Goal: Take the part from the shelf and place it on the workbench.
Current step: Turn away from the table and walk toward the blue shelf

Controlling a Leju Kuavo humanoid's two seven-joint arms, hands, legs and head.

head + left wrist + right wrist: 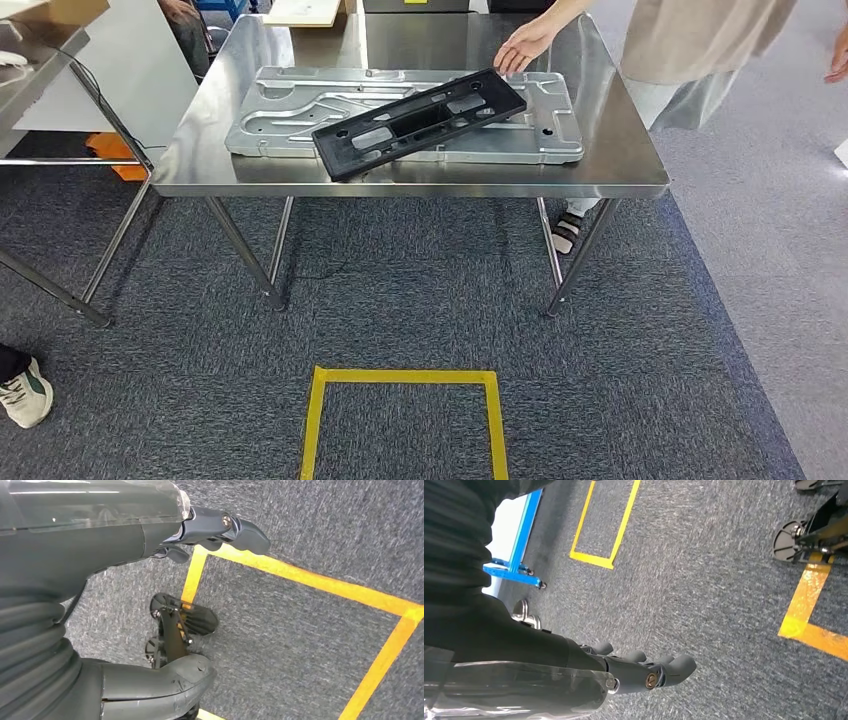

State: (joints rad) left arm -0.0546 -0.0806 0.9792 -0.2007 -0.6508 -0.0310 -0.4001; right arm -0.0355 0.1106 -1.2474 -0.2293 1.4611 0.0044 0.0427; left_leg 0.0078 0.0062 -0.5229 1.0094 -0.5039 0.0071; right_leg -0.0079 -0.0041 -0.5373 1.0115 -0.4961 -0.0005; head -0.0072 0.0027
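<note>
Black part [420, 122] lies askew atop metal plate [280, 125] on workbench [620, 160], so placed; left hand [210, 530] & right hand [644, 672] hang empty, fingers loosely curled.

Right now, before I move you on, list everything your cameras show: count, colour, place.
Black part: one, black, lying slanted on top of the metal plate.
Metal plate: one, silver-grey, flat on the workbench.
Workbench: one, steel, straight ahead.
Second table: one, steel, partly seen far left.
Floor tape: yellow square outline on grey carpet in front of the workbench; another outline in the right wrist view.
Blue frame: one, on castors, right wrist view.
People: at least two, one partly seen upper left, one in a beige top, behind the workbench's right end, a hand over the plate's far edge.
Shoe: one, white, lower left.
Left robot hand: hanging over carpet, holding nothing.
Right robot hand: same.
</note>
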